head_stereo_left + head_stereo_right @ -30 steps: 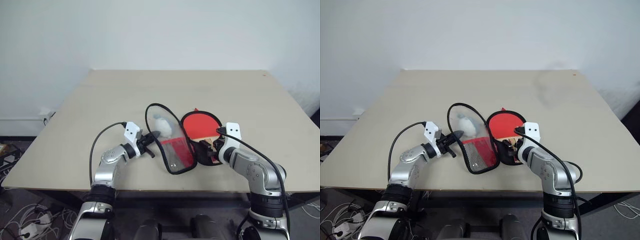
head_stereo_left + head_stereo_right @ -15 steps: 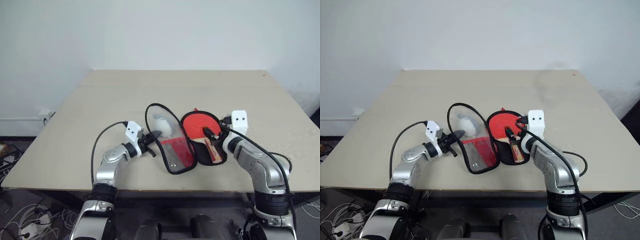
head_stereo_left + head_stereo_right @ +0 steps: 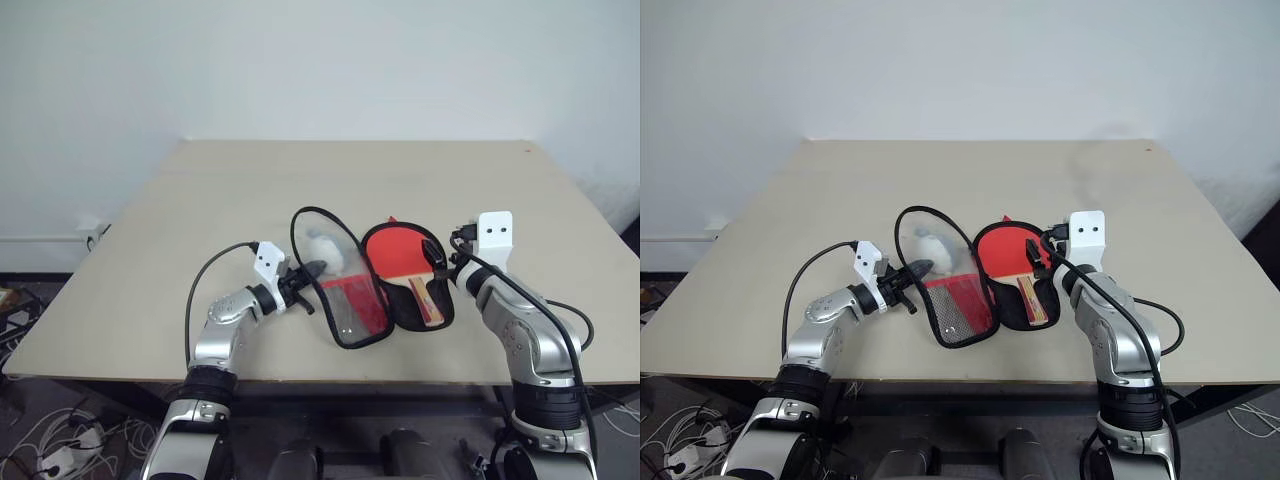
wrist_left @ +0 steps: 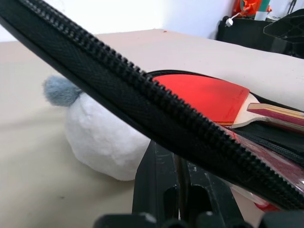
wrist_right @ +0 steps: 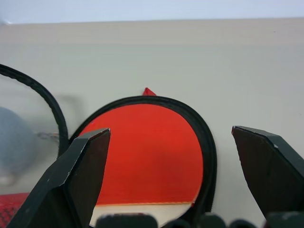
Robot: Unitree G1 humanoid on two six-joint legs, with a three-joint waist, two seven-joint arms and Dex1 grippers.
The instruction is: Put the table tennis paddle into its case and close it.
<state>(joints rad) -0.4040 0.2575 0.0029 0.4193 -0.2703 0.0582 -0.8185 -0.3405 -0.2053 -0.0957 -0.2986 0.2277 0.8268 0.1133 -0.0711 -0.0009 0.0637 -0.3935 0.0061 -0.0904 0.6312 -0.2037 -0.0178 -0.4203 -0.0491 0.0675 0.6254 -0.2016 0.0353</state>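
**Paddle's in the open case, flap held up, zip not done**

So here's what you've got. The table tennis paddle (image 3: 402, 256) is lying inside the lower half of the case (image 3: 352, 300), red face up, with its wooden handle (image 3: 424, 299) pointing back toward the robot's edge of the worktop (image 3: 250, 190). In the right wrist view the red rubber sits neatly inside the black zipper rim, so it looks properly seated rather than hanging over the edge.

The case is wide open. Its lid half (image 3: 338, 280), the one with the clear panel and the red patch, stands tilted up just left of the paddle. Your left end effector (image 3: 306, 274) is closed on nothing, tucked under the black zipper edge (image 4: 142, 95) of that lid, holding it up off the worktop. You can see the zipper teeth crossing right over its closed fingers (image 4: 161, 185) in the left wrist view.

There's a small whitish wad (image 3: 325, 250) behind the clear panel, resting on the worktop under the raised lid, just beside the paddle's head.

Your right end effector (image 3: 437, 260) is released, fingers spread wide with nothing between them. It hovers above the paddle, at the right side of the case, pointing over the red face and not touching it.
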